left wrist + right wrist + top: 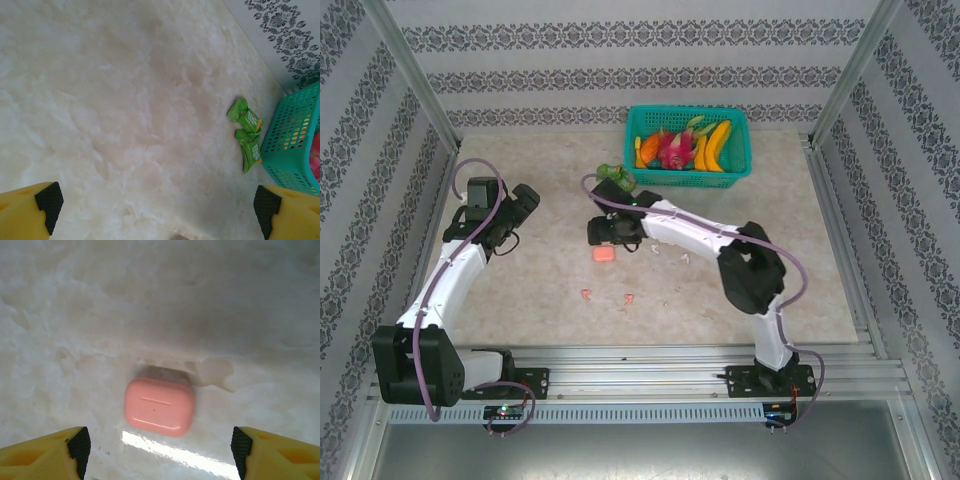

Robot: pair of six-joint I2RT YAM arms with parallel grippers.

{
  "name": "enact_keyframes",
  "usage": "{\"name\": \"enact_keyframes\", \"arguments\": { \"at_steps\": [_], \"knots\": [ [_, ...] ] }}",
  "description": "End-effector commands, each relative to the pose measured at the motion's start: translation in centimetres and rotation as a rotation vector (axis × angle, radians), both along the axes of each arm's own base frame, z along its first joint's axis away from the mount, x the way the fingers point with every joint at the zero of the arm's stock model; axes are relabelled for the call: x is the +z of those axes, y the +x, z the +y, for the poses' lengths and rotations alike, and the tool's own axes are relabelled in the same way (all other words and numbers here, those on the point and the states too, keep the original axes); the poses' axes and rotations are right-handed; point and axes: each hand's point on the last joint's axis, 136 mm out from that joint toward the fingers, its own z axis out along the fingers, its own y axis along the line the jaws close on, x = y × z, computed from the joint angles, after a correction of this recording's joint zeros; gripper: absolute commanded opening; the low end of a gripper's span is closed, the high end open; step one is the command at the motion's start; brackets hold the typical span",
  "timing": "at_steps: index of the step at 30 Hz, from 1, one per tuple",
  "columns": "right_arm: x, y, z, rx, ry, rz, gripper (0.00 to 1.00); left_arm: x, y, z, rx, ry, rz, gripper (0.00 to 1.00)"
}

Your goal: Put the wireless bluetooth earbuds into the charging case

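Closest to the arms, two pink earbuds lie on the bench, a little apart from each other. Just past them sits the pink charging case, lying flat with its lid shut. The right gripper hangs right above the case, spread wide and holding nothing. In the right wrist view the case lies in the middle between the two yellow fingers, a bit ahead of their tips, touching neither. Two white earbuds lie near the case, beside the right arm. The left gripper is off to the left, well apart from the case, wide and empty over bare bench. Farther back lie green packets, and just beside them is a teal basket of fruit.
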Motion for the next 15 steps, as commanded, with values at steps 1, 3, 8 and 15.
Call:
{"name": "enact_keyframes", "arguments": {
  "at_steps": [1, 3, 8, 15],
  "knots": [
    [-0.9, -0.4, -1.0, -0.045, -0.138, 0.024, 0.77, 0.8, -0.5, 0.4, 0.028, 0.011, 0.002, 1.00],
    [-1.6, -0.3, -0.6, -0.044, -0.167, 0.026, 0.77, 1.2, -0.4, 0.4, 0.030, 0.008, -0.010, 1.00],
    [-3.0, -0.1, 0.2, -0.043, -0.204, 0.040, 0.78, 1.3, 0.0, 0.1, 0.024, -0.014, -0.021, 1.00],
    [-4.2, 0.3, 0.8, -0.070, -0.244, 0.046, 0.78, 0.7, 0.1, 0.1, 0.032, -0.032, -0.017, 1.00]
  ]
}}
